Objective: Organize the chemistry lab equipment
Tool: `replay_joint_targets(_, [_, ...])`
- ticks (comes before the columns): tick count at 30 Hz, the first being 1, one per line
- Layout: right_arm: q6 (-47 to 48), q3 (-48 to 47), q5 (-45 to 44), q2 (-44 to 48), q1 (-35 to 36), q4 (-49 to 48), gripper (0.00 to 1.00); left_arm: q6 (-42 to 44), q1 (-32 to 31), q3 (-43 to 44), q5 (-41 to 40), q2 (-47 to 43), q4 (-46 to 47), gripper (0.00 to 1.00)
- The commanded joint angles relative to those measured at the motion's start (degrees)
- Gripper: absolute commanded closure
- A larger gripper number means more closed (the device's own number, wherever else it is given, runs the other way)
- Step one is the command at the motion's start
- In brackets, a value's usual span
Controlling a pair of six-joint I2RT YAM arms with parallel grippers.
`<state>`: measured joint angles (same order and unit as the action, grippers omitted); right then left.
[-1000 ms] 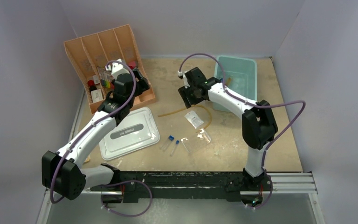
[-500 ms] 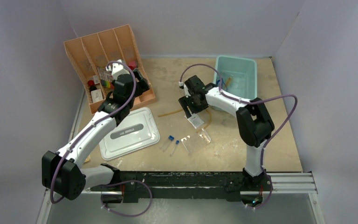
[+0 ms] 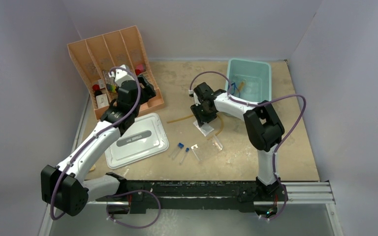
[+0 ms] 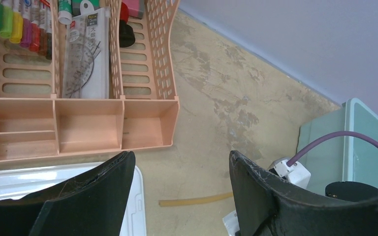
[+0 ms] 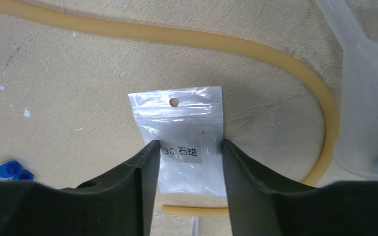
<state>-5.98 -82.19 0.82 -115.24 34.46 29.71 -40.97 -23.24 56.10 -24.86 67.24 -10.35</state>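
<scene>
Most gear lies loose on the bench point(image 3: 275, 147): tan rubber tube point(image 5: 187, 35) and test tubes point(image 3: 181, 150) near the small packet point(image 5: 182, 118), straddled by the right hand point(image 5: 189, 145), its jaws parted.

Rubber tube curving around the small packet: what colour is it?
The rubber tube is tan-yellow, clearest in right wrist view.
</scene>
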Motion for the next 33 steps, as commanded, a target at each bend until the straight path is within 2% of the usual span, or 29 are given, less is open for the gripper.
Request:
replay_joint_targets(1, [-0.4,-1.3,2.1,-2.1,0.1,-0.4,0.55,-0.7,0.5,-0.8,-0.9,-1.8,0.9,0.31])
replay_joint_targets(12, [-2.6,-0.4,3.2,2.6,0.1,-4.9,0.94,-1.3,0.5,-1.9,-0.6,-3.3,0.4,0.31])
replay_joint_targets(15, [-3.5,-0.6,3.1,4.2,0.0,-5.2,1.00,-1.3,0.5,-2.0,-0.5,-3.5,0.2,0.31])
replay_joint_targets(25, [-4.8,-5.9,3.0,13.1,-1.7,-4.6,1.00,-1.4,0.5,-2.1,0.2,-3.9,-0.1,0.31])
replay_joint_targets(33, [-6.6,-12.8,-0.4,20.0,-11.8,-0.7,1.00,-0.8,0.5,-1.6,1.3,-2.9,0.7,0.31])
